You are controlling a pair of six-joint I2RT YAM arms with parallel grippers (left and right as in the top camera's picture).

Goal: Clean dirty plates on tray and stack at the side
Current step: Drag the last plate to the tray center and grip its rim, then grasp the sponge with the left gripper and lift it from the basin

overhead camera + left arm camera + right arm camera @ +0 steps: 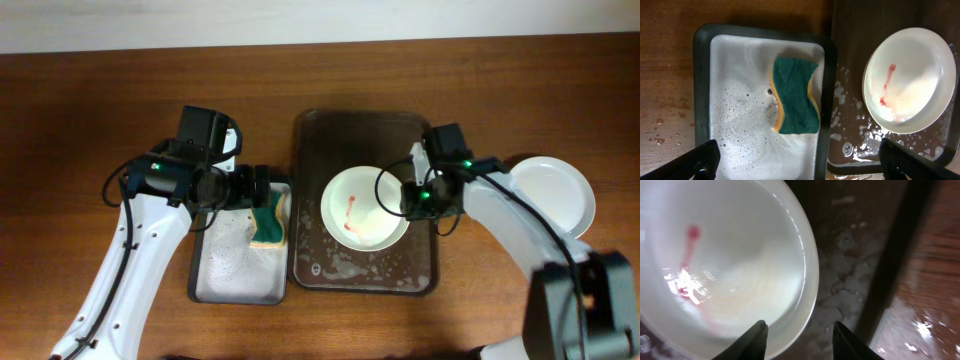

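Note:
A white plate [365, 208] with a red smear lies on the dark brown tray [330, 140], whose floor is wet and foamy. It also shows in the left wrist view [910, 80] and in the right wrist view [730, 265]. My right gripper [408, 197] is open, its fingers [800, 340] straddling the plate's right rim, one over the plate and one over the tray [850, 280]. My left gripper [262, 188] is wide open [800, 167] and empty above the sponge. A clean white plate [553, 195] sits on the table at the right; whether another lies under it I cannot tell.
A light grey tray [205, 285] of soapy foam lies left of the brown tray, its rim also in the left wrist view [702, 75]. A green and yellow sponge [268, 222] lies in its right part [796, 95]. Water drops dot the wooden table [935, 280].

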